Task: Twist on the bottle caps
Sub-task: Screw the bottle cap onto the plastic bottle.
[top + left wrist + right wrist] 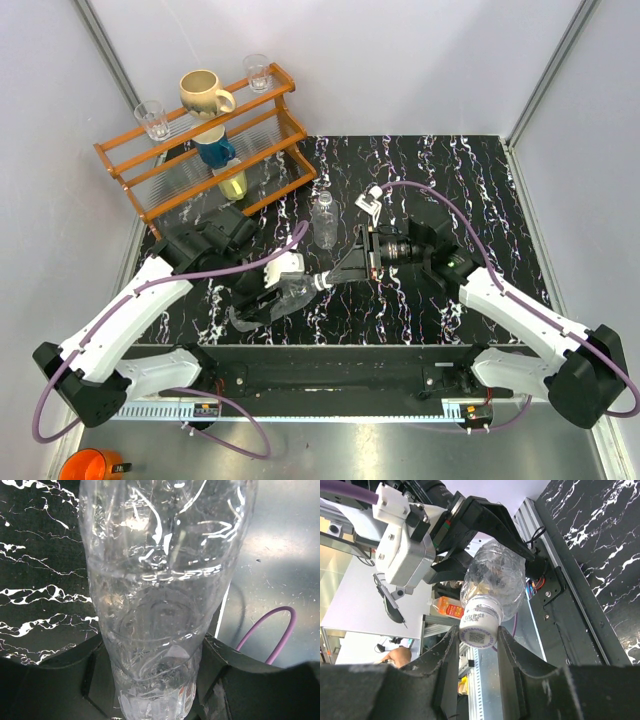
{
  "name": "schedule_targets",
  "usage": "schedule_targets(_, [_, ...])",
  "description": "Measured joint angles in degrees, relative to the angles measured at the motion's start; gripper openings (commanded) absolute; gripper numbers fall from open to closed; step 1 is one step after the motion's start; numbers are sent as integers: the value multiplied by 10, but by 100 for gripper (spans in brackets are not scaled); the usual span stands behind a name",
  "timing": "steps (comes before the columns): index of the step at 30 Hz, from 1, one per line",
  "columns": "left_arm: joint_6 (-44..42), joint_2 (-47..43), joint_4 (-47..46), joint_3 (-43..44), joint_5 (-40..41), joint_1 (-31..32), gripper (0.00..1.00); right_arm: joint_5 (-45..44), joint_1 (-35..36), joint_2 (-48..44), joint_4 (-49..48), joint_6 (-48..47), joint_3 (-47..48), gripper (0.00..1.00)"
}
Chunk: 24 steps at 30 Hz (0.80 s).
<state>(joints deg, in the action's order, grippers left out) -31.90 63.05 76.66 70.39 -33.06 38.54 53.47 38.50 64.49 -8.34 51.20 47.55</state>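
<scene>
bottle in left hand | bottle cap pinched by right hand

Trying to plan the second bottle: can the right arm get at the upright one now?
Probably not yet: its fingers grip the cap on the held bottle. The upright bottle stands near its wrist, nothing between, so once freed it likely can.

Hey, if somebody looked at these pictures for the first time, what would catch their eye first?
At the near middle of the table, both arms meet on one clear bottle lying sideways. The left gripper clamps its body and the right gripper closes on the white cap at its neck. Just behind, a second bottle stands upright, and a wooden rack holding a cream mug sits back left.
</scene>
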Motion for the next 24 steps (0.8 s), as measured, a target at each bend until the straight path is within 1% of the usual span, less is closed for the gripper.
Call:
schedule_targets(5, [-3, 0, -2, 0, 25, 14, 0, 0, 1, 0, 28, 0, 1, 0])
schedule_targets(12, [-13, 0, -22, -10, 82, 34, 0, -5, 1, 0, 56, 1, -5, 0])
schedule_targets(16, [-13, 1, -33, -16, 106, 38, 0, -25, 1, 1, 61, 5, -12, 0])
schedule_targets(19, [-12, 1, -36, -16, 118, 38, 0, -41, 1, -2, 40, 21, -23, 0])
schedule_targets(24, [-9, 6, -33, -16, 140, 38, 0, -66, 9, -1, -24, 65, -57, 0])
